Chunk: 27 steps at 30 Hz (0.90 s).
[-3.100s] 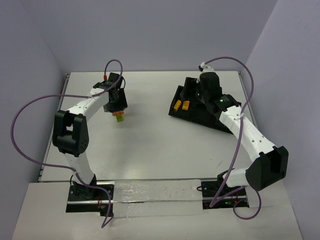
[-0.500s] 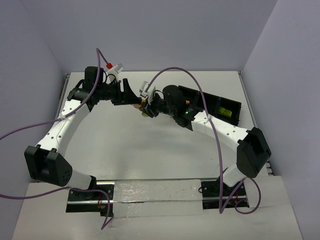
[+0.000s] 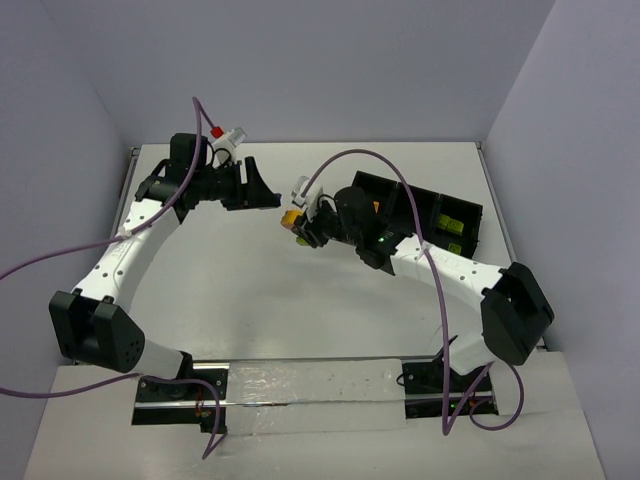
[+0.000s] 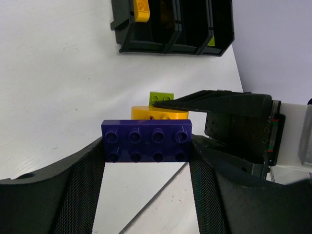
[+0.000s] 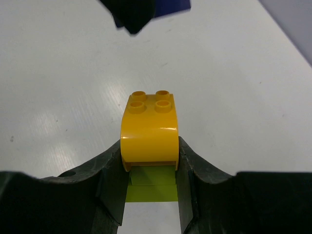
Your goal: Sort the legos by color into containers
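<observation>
Purple lego [image 4: 146, 139] tight in left gripper [image 4: 146, 152], orange-yellow lego [image 5: 149, 131] (lime one [image 5: 151, 189] against it) in right gripper [image 5: 149, 168].

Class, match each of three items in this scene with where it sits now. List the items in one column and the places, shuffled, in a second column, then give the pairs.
Items:
1. purple brick
2. rounded orange-yellow brick
3. black tray

Places:
A. resting on the table
B. clamped in the left gripper
C. clamped in the right gripper

Pairs: 1-B; 2-C; 3-A

a lab cell: robot arms [image 3: 120, 255] [image 3: 450, 265] bolted to white table [image 3: 260, 300], bare lavender walls [image 3: 300, 60].
</observation>
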Motion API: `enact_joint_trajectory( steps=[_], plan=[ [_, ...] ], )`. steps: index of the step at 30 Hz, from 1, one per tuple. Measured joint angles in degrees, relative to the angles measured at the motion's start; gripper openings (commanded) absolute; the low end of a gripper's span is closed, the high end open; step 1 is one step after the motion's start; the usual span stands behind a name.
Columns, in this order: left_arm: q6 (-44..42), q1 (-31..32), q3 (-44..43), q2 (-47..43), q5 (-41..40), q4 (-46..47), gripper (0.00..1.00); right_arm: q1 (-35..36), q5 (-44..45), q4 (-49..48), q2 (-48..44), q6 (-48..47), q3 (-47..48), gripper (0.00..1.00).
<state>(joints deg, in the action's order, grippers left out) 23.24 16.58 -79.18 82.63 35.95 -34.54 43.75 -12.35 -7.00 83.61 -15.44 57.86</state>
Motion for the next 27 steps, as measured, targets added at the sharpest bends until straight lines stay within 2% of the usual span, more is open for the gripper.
enact_joint_trajectory(
  steps=[7, 17, 18, 20, 23, 25, 27],
  plan=[
    [0.78, 0.00, -0.10, 0.26, -5.12, -0.42, 0.00, 0.00, 0.31, 0.35, 1.56, 4.00, -1.13, 0.07],
    [5.03, -0.07, -0.33, 7.08, -21.55, -4.07, 0.00, 0.00, 5.39, 5.33, 10.95, 8.39, 0.94, 0.08],
    [5.33, -0.07, -0.09, 7.32, -22.84, -4.30, 0.00, 0.00, 6.06, 5.89, 11.63, 8.87, 1.38, 0.11],
    [6.08, -0.07, 0.18, 7.42, -24.80, -4.72, 0.00, 0.00, 7.08, 6.46, 12.74, 9.75, 2.02, 0.23],
    [6.61, -0.07, 0.22, 7.43, -26.61, -4.80, 0.00, 0.00, 7.97, 7.24, 13.99, 10.80, 2.59, 0.46],
    [6.81, -0.07, 0.22, 7.43, -27.45, -4.82, 0.00, 0.00, 8.34, 8.37, 14.85, 11.43, 3.18, 0.54],
    [7.02, -0.07, 0.22, 7.43, -28.02, -4.81, 0.00, 0.00, 8.63, 9.06, 15.86, 11.84, 4.02, 0.58]
  ],
)
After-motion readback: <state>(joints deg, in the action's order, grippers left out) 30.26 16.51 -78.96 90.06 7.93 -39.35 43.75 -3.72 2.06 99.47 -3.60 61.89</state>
